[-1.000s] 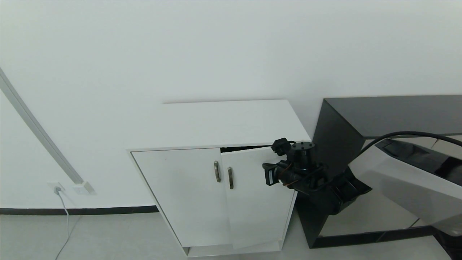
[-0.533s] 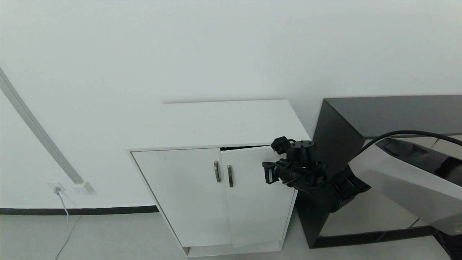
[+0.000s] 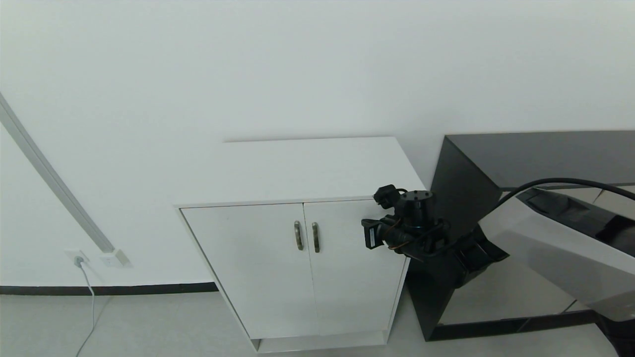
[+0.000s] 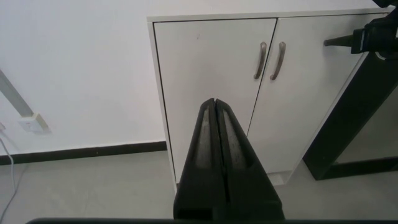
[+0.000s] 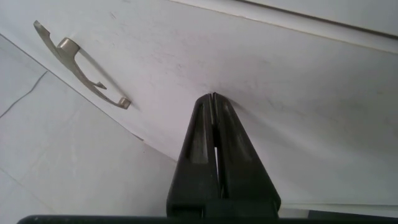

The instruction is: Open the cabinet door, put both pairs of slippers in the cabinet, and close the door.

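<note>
Head view looks down on cabinet [image 3: 307,171], left wrist faces it farther off, right wrist close up

One white cabinet [image 3: 307,168]; two doors [image 3: 248,267] on it; two metal handles [image 3: 298,235], one per door; one black sideboard [image 3: 536,156] at the cabinet's three o'clock; one wall socket [image 3: 78,258] with one cable [image 3: 92,302] at nine o'clock.

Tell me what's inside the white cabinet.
The cabinet's inside is covered: its left door and right door are both shut. Whether slippers lie within cannot be told. The right gripper, shut, points at the right door.
</note>
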